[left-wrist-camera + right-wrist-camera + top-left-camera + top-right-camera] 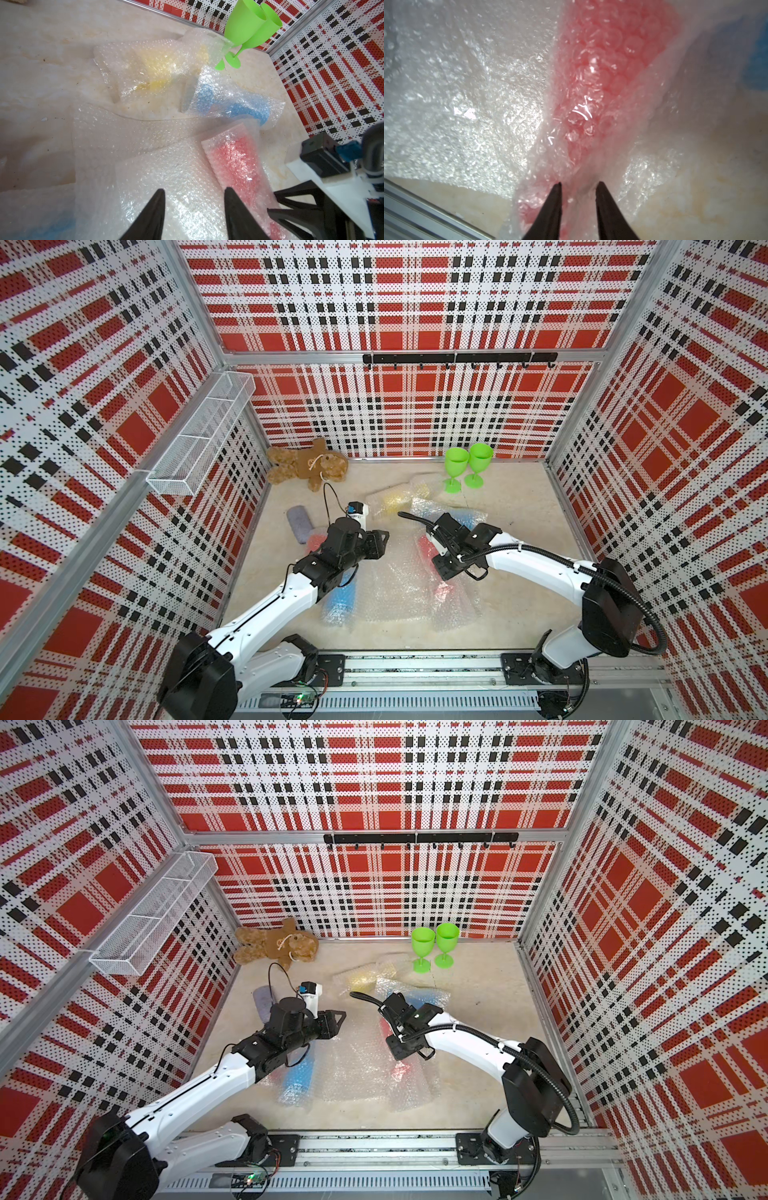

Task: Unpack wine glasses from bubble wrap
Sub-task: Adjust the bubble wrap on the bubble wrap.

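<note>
Two green wine glasses [456,460] [423,940] [245,22] stand bare and upright at the back right. Lying wrapped in bubble wrap are a yellow one [395,499] [158,62], a blue one [232,106], a second blue one [340,601], a red one beside my left arm [318,539], and a red one [602,62] [234,158] under my right arm. My right gripper [579,182] [440,572] is closing on the wrap at this red glass's narrow part. My left gripper [195,189] [380,545] hangs open over a loose flat bubble wrap sheet [145,149] [399,585], holding nothing.
A brown teddy bear [307,466] lies in the back left corner, and a grey oblong case [298,522] lies near the left wall. A white mesh basket [199,439] hangs on the left wall and a black hook rail [457,358] on the back wall.
</note>
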You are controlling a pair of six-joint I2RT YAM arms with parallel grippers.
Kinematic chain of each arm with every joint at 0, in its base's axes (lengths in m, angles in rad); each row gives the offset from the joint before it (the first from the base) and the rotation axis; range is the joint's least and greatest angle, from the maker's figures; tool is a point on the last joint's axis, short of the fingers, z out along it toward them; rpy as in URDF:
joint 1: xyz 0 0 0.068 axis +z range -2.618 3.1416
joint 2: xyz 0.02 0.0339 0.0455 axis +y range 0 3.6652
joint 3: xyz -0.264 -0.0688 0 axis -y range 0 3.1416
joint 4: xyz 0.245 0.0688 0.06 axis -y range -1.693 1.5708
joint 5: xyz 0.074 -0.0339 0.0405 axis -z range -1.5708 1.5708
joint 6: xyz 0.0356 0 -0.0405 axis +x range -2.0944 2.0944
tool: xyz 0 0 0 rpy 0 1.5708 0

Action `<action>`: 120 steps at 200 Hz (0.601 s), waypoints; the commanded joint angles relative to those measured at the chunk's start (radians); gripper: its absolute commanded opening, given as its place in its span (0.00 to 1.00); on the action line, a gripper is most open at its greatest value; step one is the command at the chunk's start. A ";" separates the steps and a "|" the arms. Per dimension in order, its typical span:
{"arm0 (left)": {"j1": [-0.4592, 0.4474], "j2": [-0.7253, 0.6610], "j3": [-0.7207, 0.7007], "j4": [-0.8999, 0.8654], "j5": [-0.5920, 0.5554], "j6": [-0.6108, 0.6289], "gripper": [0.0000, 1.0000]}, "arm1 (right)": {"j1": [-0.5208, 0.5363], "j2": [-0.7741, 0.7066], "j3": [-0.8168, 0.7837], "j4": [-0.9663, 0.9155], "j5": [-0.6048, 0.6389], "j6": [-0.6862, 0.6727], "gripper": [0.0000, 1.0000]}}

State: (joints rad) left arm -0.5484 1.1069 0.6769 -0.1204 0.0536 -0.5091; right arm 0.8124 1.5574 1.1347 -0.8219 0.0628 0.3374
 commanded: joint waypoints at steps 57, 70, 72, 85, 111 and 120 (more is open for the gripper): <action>-0.073 0.139 0.003 0.116 0.139 -0.068 0.50 | -0.016 -0.090 -0.051 0.079 -0.036 -0.002 0.06; -0.088 0.198 0.003 0.157 0.220 -0.092 0.50 | -0.023 -0.109 -0.073 0.125 -0.059 0.005 0.00; -0.091 0.207 0.003 0.164 0.233 -0.096 0.50 | -0.024 -0.112 -0.075 0.133 -0.062 0.007 0.00; -0.102 0.255 0.001 0.204 0.300 -0.119 0.51 | -0.035 -0.135 -0.099 0.194 -0.095 0.022 0.00; -0.104 0.268 0.002 0.230 0.290 -0.146 0.50 | -0.050 -0.164 -0.138 0.319 -0.148 0.077 0.00; -0.098 0.250 0.005 0.217 0.262 -0.140 0.50 | -0.050 -0.173 -0.145 0.354 -0.152 0.098 0.00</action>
State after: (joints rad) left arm -0.6510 1.3876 0.6769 0.0383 0.3004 -0.6266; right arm 0.7712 1.4307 1.0027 -0.6239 -0.0387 0.3748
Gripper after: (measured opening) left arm 0.504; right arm 0.044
